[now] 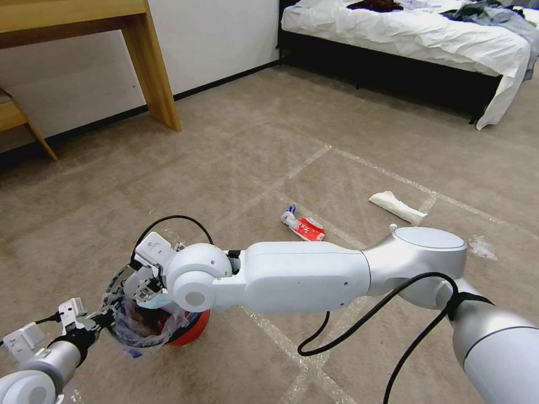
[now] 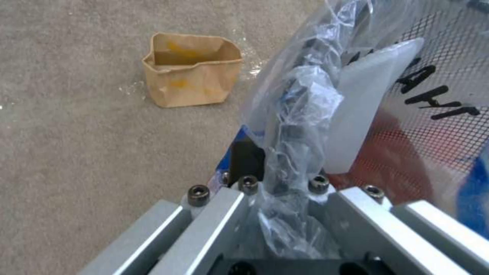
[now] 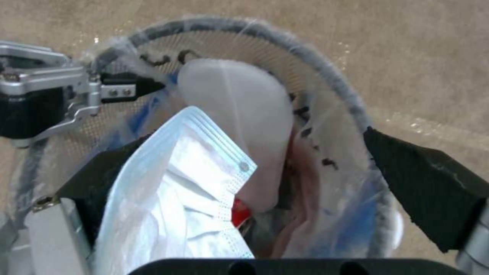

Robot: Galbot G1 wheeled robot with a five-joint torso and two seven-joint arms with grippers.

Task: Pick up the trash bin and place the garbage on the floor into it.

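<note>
My left end effector (image 1: 92, 324) is clamped on the crinkled clear bag at the rim of the round red trash bin (image 1: 188, 332), holding it low at my left, mouth upward. Above that mouth, my right end effector (image 3: 265, 183) hangs with its black fingers (image 3: 425, 187) spread apart, a pleated blue mask (image 3: 173, 191) draped against one, beside a smooth white slipper inside. Further right on the taped carpet floor (image 1: 252, 151) lie a crumpled red wrapper (image 1: 306, 227) and a white paper wad (image 1: 397, 206), its long axis slanting across the tape.

Crinkly clear plastic lines the trash bin (image 1: 188, 331); matt carpet floor (image 1: 252, 151).
</note>
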